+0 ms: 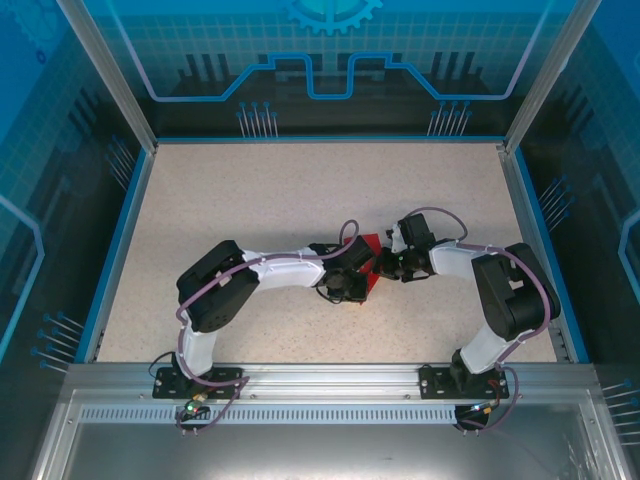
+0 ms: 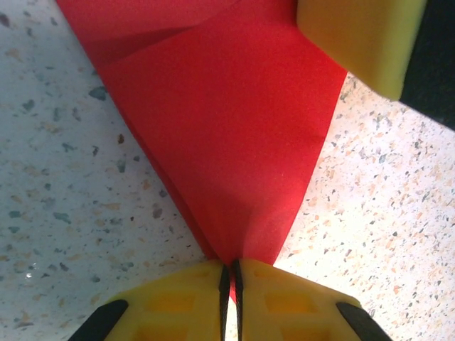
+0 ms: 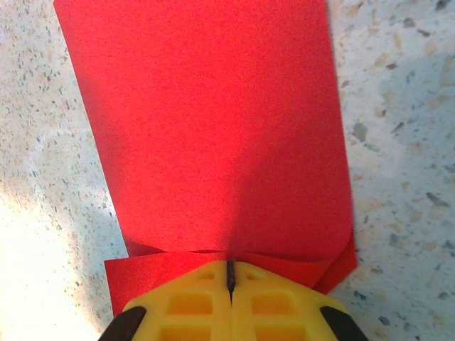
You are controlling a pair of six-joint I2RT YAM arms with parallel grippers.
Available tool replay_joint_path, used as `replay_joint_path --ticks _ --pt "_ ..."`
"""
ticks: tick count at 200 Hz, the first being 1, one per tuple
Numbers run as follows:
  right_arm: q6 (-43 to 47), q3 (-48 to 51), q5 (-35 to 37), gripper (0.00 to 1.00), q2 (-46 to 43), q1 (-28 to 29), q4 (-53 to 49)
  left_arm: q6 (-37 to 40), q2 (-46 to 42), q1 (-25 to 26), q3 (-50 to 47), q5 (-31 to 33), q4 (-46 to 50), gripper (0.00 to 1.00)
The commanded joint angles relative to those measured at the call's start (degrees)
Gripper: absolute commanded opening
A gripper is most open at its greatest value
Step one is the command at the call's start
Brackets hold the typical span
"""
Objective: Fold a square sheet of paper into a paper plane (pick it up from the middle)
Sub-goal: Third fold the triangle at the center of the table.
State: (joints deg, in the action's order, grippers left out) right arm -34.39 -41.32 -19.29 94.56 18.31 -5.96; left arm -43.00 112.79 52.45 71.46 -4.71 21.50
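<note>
- At the middle of the bench (image 1: 250,200) lies the red paper (image 1: 369,244), partly folded; a crease runs across it and one end tapers to a point.
- The left hand (image 2: 231,278) pinches that pointed end; its yellow pads (image 2: 178,302) are pressed nearly together with a sliver of red between them; the rest of the sheet lies flat on the speckled surface.
- The right hand (image 3: 229,280) has its pads pressed together at the far, squarer end, where one layer overlaps another; whether it grips the sheet or merely bears down on it cannot be told.
- The paper looks thin, light and limp; lifted by one corner it would likely droop under its own weight; unpinned, it would probably slide on the smooth bench.
- It appears to take a crease sharply, yet a hard tug could tear or crumple it; folded layers may spring apart when let go.
- The best hold, on this reading, is a light pinch on a free edge or on the point, with the other hand pressing along the fold line; pulling the two ends against each other risks a rip.
</note>
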Motion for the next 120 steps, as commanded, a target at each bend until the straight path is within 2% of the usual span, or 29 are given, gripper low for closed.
replay_joint_path --ticks 1,83,120 --pt "1.33 2.03 3.62 0.0 1.76 -0.81 -6.07 2.67 2.16 -0.33 1.42 2.37 4.32 0.14" --pt "1.56 2.56 3.95 0.0 1.95 -0.99 -5.7 7.35 4.71 1.34 6.28 8.69 12.84 0.1" --pt "1.61 2.65 3.69 0.0 2.67 -1.09 -5.1 7.89 2.04 1.34 5.78 6.42 11.44 0.11"
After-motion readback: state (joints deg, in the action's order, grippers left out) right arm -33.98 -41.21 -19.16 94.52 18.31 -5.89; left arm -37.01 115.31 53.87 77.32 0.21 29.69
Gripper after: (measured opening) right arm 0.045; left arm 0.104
